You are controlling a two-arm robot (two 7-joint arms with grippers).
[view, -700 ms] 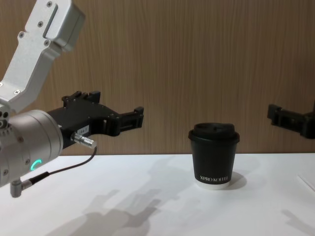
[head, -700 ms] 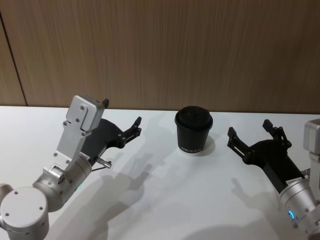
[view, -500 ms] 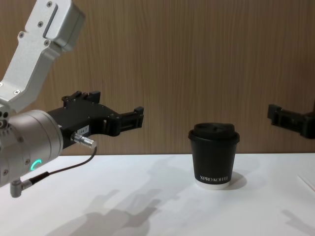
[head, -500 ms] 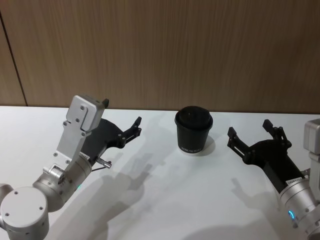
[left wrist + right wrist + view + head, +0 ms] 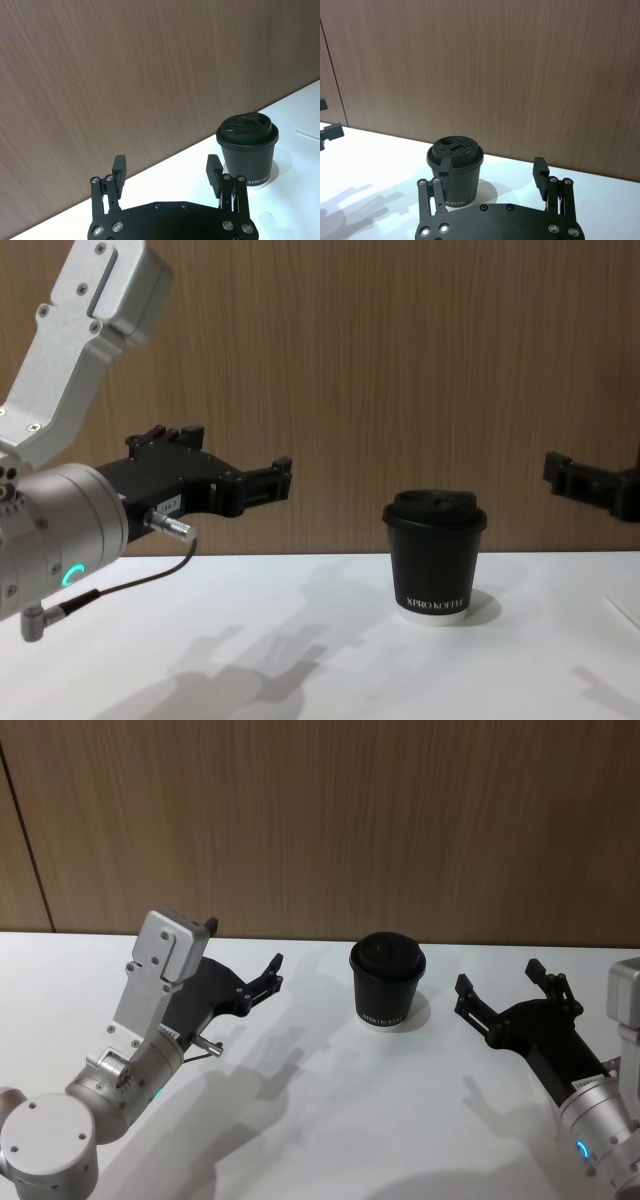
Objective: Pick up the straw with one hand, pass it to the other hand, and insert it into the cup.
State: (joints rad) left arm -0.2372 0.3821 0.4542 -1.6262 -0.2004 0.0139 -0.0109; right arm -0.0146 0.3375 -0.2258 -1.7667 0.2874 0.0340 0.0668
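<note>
Nothing's done yet. The left pincer point(image 5: 166, 165) is hanging spread and empty left of the cup point(image 5: 387, 978), which is sitting lidded on the worktop point(image 5: 330, 1120). The right pincer point(image 5: 498, 977), right of the cup, is gaping empty too. The left wrist view is catching a faint pale streak right of the cup, maybe the straw point(image 5: 306, 134), while the head view is giving both pincers at once.

The right gripper point(image 5: 492, 171) is seen with its two black fingers point(image 5: 540, 172) spread wide apart. The black cup point(image 5: 462, 172), closed by a domed lid, is stood upright on the white table point(image 5: 380, 165) and is partly covered by one finger. A brown wooden wall point(image 5: 495, 65) is seen behind the table.
</note>
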